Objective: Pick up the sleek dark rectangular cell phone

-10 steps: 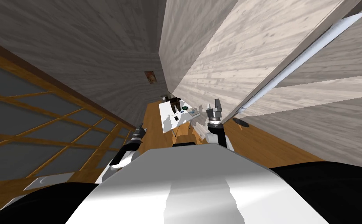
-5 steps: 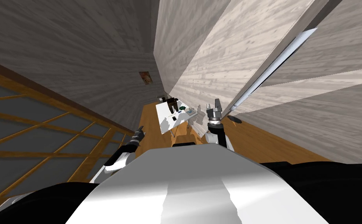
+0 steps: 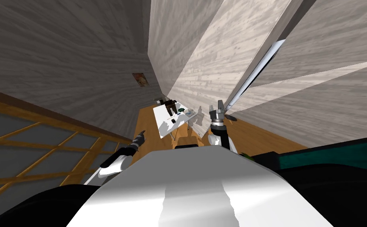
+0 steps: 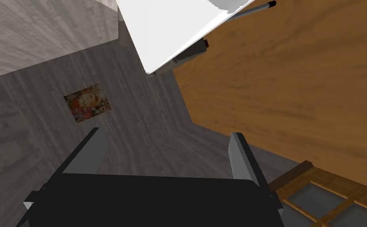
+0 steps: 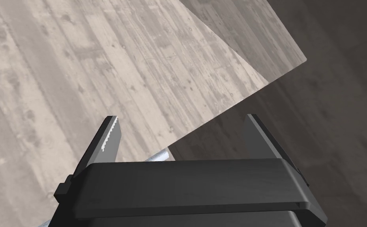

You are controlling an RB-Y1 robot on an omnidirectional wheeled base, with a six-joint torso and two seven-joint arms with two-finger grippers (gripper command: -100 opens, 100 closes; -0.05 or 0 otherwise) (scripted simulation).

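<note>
Ahead of the left gripper (image 4: 167, 133), bare orange wooden floor (image 4: 289, 79) runs to the white rectangular table (image 4: 171, 31), well apart. Beside the right gripper (image 5: 182, 117), the pale plank wall (image 5: 80, 59) and a slim white pole (image 3: 255, 73) stand near, hemming that side.

- Left arm (image 3: 113, 161): stretched forward and out to its own side, held low. White forearm ends in a dark wrist.
- Left tool (image 3: 141, 134): points ahead in line with the forearm. In the wrist view its two fingers (image 4: 92, 147) stand wide apart.
- Right arm (image 3: 219, 138): forearm raised nearly upright, grey wrist above a white link.
- Right tool (image 3: 216, 105): tips point upward, sits higher than the left tool. Fingers (image 5: 109, 134) spread apart, serrated edge on one inner face.
- The two tools are well apart.
</note>
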